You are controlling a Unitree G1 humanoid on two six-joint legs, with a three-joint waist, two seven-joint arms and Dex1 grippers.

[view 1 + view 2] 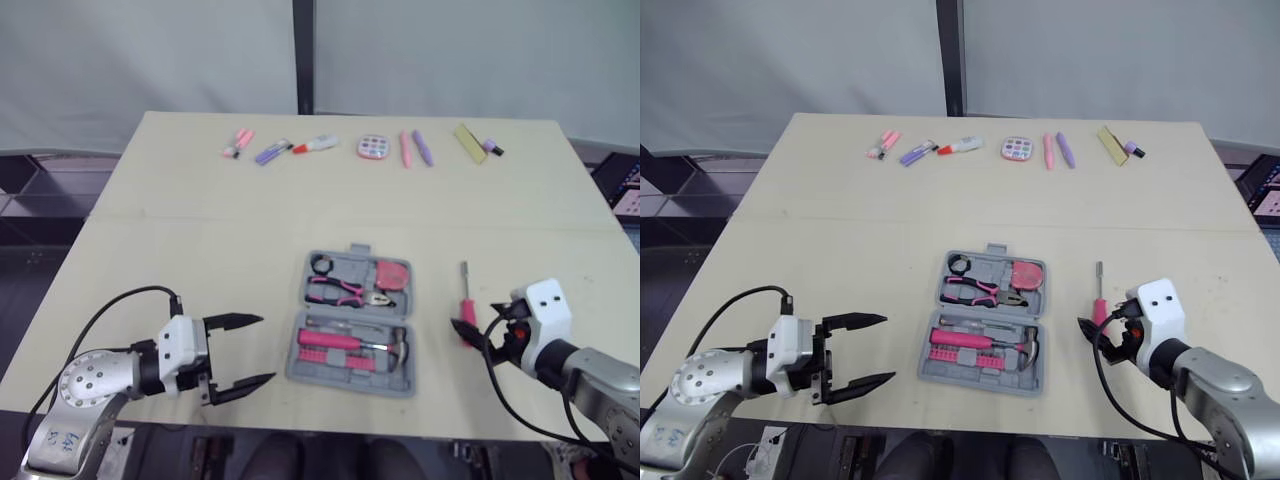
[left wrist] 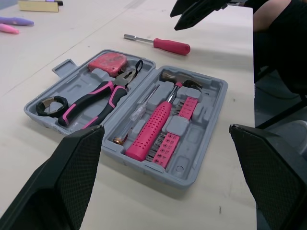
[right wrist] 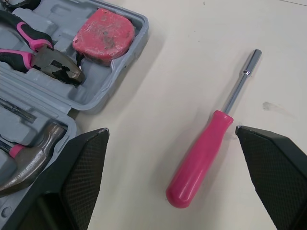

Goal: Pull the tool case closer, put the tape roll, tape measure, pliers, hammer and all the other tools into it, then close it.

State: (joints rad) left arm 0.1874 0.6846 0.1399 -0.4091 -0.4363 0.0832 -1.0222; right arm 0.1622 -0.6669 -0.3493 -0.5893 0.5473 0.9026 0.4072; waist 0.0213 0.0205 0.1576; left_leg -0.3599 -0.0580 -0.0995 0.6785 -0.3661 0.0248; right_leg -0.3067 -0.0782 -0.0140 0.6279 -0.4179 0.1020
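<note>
Right gripper (image 3: pixel 170 132) hovering just right of case (image 2: pixel 204 129), fingers spread wide, gripping nothing, touching nothing. Screwdriver (image 3: pixel 199 160) lying on table (image 1: pixel 200 230) right of case, beneath spread fingers.

Step in hand, judging: grasping screwdriver. Doing it well:
- descending straight, straddling pink handle (thin shaft likely slipping)
- pinching across handle's middle
- lifting level, carrying leftward into free slot in case

Left gripper (image 1: pixel 268 348) waiting left of case, also gaping, empty.

Sitting inside case: tape roll (image 2: pixel 52 105), pliers (image 2: pixel 103 93), tape measure (image 3: pixel 103 29), hammer (image 2: pixel 180 79).

One tool case (image 2: pixel 189 165), two screwdrivers (image 3: pixel 213 132)
</note>
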